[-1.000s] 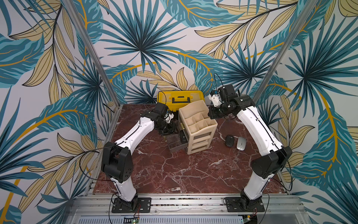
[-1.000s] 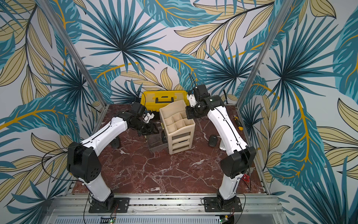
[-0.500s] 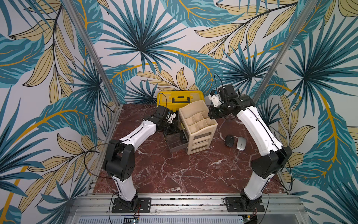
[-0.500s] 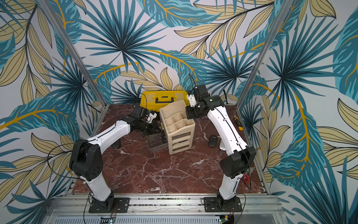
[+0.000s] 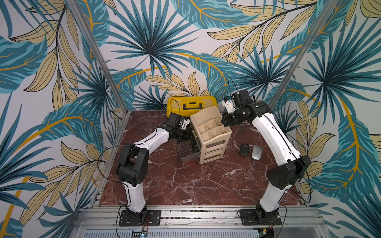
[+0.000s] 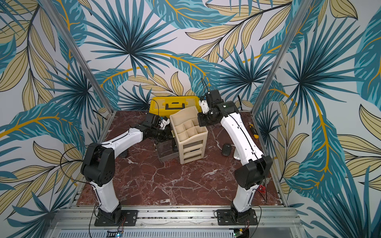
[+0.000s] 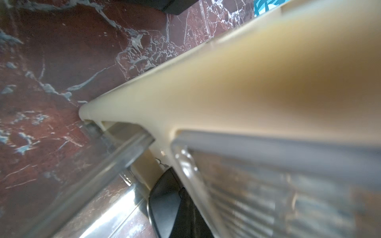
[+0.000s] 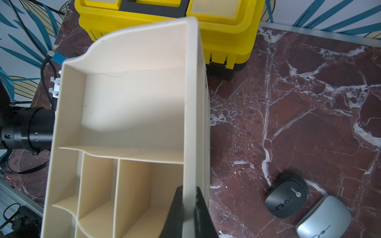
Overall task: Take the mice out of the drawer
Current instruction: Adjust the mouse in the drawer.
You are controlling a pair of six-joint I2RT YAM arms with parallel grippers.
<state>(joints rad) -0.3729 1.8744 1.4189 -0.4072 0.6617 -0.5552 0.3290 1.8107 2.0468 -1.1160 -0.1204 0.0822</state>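
Now, R gripper (image 8: 188, 208): clamped on organizer (image 8: 132, 99) wall.
L gripper (image 5: 184, 134): closed at open drawer (image 5: 185, 153); hold unclear.
Drawer mouse (image 7: 165, 204): black, by L gripper.
Black mouse (image 5: 244, 148), silver mouse (image 5: 256, 152): on desk (image 5: 195, 181).

Red marble table (image 5: 185, 185) — beige organizer (image 5: 212, 148), yellow toolbox (image 5: 191, 103), black mouse (image 5: 244, 149), silver mouse (image 5: 256, 152).

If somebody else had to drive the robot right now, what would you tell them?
Right gripper: shut on the organizer wall.
Left gripper: shut, down at the open drawer; whether it holds anything is unclear.
Done: black mouse and silver mouse lie on the table.
Left: a dark shape in the drawer, maybe another mouse, to take out.
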